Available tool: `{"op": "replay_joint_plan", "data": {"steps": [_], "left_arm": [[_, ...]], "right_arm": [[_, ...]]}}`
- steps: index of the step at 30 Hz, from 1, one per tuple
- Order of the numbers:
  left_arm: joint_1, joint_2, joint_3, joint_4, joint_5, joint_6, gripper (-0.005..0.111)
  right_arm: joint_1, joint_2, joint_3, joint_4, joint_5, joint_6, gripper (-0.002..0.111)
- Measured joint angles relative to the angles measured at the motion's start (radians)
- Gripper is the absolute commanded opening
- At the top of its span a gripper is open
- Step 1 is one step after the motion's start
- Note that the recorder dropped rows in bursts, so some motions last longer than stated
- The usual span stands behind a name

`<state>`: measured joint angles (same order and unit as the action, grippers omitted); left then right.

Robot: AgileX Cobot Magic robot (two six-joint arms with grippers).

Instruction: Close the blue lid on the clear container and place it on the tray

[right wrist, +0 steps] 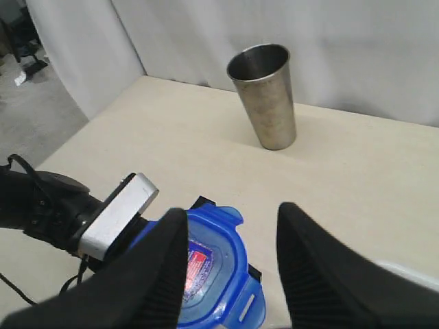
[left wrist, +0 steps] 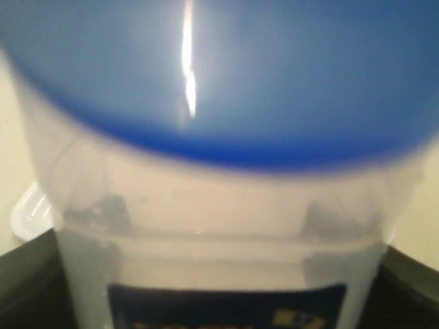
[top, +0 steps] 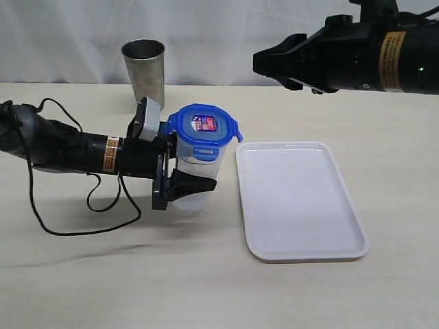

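Note:
The clear container (top: 194, 173) is held a little above the table with the blue lid (top: 204, 127) sitting on its mouth, sticker up; one side flap sticks outward. My left gripper (top: 184, 171) comes in from the left and is shut on the container's body just below the lid. The left wrist view is filled by the blurred lid (left wrist: 219, 68), the container wall (left wrist: 219, 226) and its dark label. My right gripper (top: 267, 65) hangs high at the upper right, open and holding nothing. Between its fingers (right wrist: 161, 274) the lid (right wrist: 216, 274) shows below. The white tray (top: 298, 199) lies right of the container, with nothing on it.
A steel tumbler (top: 144, 68) stands upright behind the container, near the back edge; it also shows in the right wrist view (right wrist: 264, 96). A black cable (top: 89, 205) loops on the table under the left arm. A white curtain closes the back.

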<state>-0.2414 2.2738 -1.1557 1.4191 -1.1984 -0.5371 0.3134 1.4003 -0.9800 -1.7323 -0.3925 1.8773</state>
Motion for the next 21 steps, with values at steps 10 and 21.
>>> {"op": "replay_joint_plan", "data": {"steps": [10,21], "left_arm": [[0.109,-0.129,0.185,-0.075,0.000,0.121,0.000],[0.098,-0.135,0.243,-0.066,0.002,0.195,0.000]], "right_arm": [[0.178,-0.035,0.000,-0.015,0.274,-0.058,0.041],[0.235,0.147,-0.232,1.125,0.970,-1.191,0.041]]}}
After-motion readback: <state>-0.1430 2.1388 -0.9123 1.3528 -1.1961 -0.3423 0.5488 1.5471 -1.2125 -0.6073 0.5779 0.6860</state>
